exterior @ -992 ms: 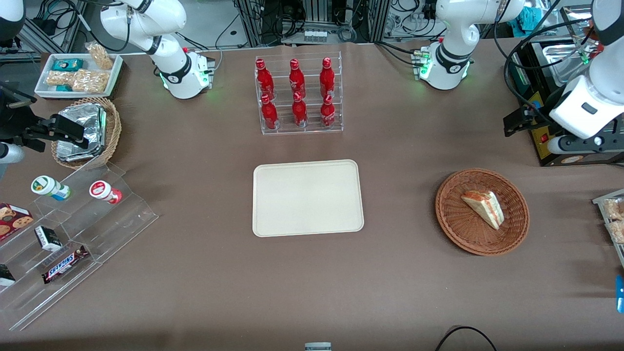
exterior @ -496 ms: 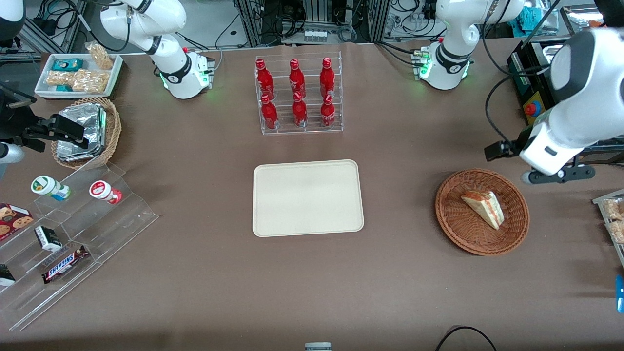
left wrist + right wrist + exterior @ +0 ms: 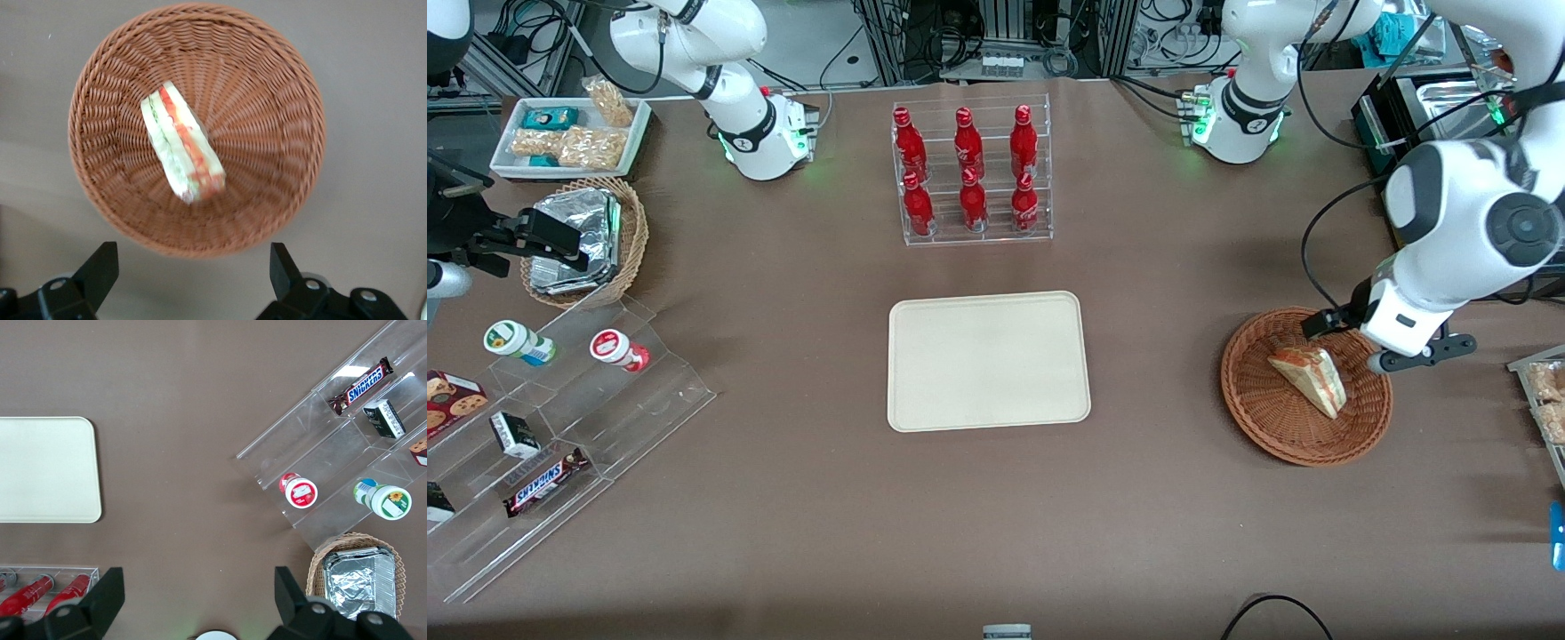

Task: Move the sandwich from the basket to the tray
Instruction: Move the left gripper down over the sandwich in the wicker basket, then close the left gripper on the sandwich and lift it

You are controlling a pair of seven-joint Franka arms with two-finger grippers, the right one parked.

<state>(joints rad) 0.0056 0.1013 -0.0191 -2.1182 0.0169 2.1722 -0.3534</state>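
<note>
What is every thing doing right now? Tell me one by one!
sandwich: lying in the basket, wrapped, not held.
basket: on the table, holding just the sandwich.
tray: flat on the table, nothing on it.
gripper: open, hovering above the basket.
red bottles: upright in their clear rack.

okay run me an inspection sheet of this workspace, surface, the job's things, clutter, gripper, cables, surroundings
Surface: brown table, no spills seen.
Job's things: sandwich lies in the basket, ungripped; tray bare, toward the table's middle.
Clutter: bottle rack farther from the front camera than the tray; clear tiered stand with snacks, foil-pack basket and snack dish toward the parked arm's end.
Grippers: gripper open, above the basket's rim, holding nothing.
Cables: black cable loops off the working arm; another at the table's near edge.
Surroundings: equipment racks and wiring past the table.
</note>
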